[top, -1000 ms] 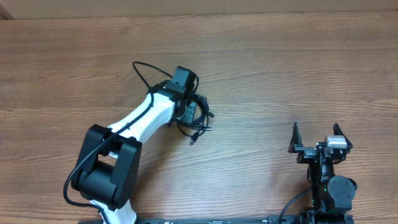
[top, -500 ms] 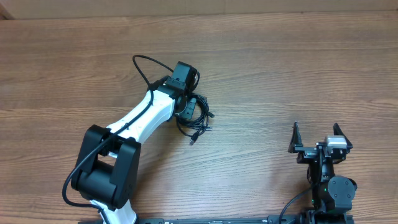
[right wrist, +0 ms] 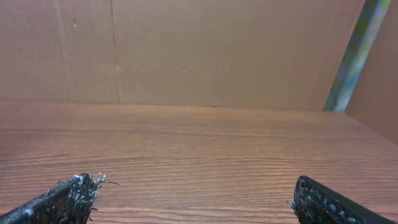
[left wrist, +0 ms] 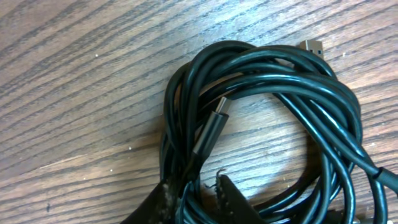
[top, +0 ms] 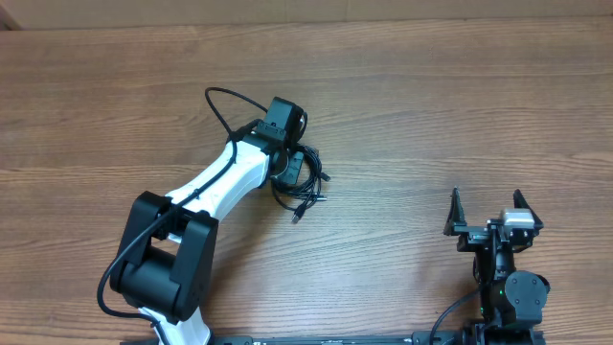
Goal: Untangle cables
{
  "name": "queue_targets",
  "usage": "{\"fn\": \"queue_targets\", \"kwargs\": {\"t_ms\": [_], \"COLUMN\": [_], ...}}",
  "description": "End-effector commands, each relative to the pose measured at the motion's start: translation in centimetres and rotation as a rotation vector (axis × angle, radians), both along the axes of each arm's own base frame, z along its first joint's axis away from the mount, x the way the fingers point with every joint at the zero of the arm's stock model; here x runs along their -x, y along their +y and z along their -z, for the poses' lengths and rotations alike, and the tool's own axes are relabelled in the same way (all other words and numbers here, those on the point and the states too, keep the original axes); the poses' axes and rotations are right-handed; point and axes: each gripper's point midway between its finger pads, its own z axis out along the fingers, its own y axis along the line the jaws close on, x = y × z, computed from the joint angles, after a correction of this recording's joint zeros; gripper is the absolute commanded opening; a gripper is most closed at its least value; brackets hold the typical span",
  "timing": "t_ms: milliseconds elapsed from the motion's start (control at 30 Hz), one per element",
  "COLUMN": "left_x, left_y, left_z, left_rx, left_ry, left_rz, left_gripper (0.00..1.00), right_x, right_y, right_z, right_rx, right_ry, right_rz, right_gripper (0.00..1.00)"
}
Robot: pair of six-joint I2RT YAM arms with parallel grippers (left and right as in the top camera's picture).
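A bundle of black cables (top: 302, 184) lies coiled on the wooden table near its middle. In the left wrist view the coil (left wrist: 267, 124) fills the frame, with a plug end (left wrist: 211, 127) lying across it and a USB plug (left wrist: 314, 46) at the upper right. My left gripper (top: 287, 165) sits on the coil's left side, and its fingers (left wrist: 193, 190) are slightly open, closing on the cable. My right gripper (top: 484, 206) is open and empty at the right front of the table, far from the cables.
The table (top: 460, 105) is bare wood. A brown cardboard wall (right wrist: 199, 50) stands beyond the table's far edge in the right wrist view, with a pole (right wrist: 354, 56) at its right. The left arm's own cable (top: 222, 105) loops up behind its wrist.
The left gripper shifted slightly up and left on the coil between the earliest frame and the later ones. The right arm has not moved.
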Motion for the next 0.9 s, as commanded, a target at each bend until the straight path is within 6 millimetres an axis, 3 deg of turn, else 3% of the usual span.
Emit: {"fn": "queue_targets", "kwargs": {"t_ms": [0,233,433,533,600,733,867], "left_x": [0.6,1.0,1.5,1.8,1.6,0.7,-0.6], "left_y": [-0.4,-0.2,0.1,0.2,0.2,0.1,-0.6], "left_z": [1.1,1.6,2.5,2.9,2.8,1.5,-2.2], "left_rx": [0.002,-0.003,-0.005,-0.007,-0.008,-0.015,0.002], "left_ry": [0.030,0.040,0.043,0.047,0.041,0.016,0.000], "left_rz": [0.026,0.026,0.026,0.026,0.025,0.018,0.006], "left_gripper": [0.23,0.18,0.19,0.04,0.04,0.04,0.04], "right_x": [0.0,0.0,0.0,0.0,0.0,0.0,0.0], "right_y": [-0.2,-0.2,-0.2,-0.2,-0.2,-0.2,-0.2], "right_z": [0.3,0.3,0.3,0.3,0.3,0.3,0.3], "right_rx": [0.001,0.001,0.001,0.001,0.001,0.001,0.001], "right_ry": [0.003,0.003,0.003,0.003,0.003,0.003,0.003], "right_rz": [0.010,0.010,0.010,0.010,0.010,0.010,0.010], "right_gripper": [1.00,1.00,1.00,1.00,1.00,1.00,1.00]}}
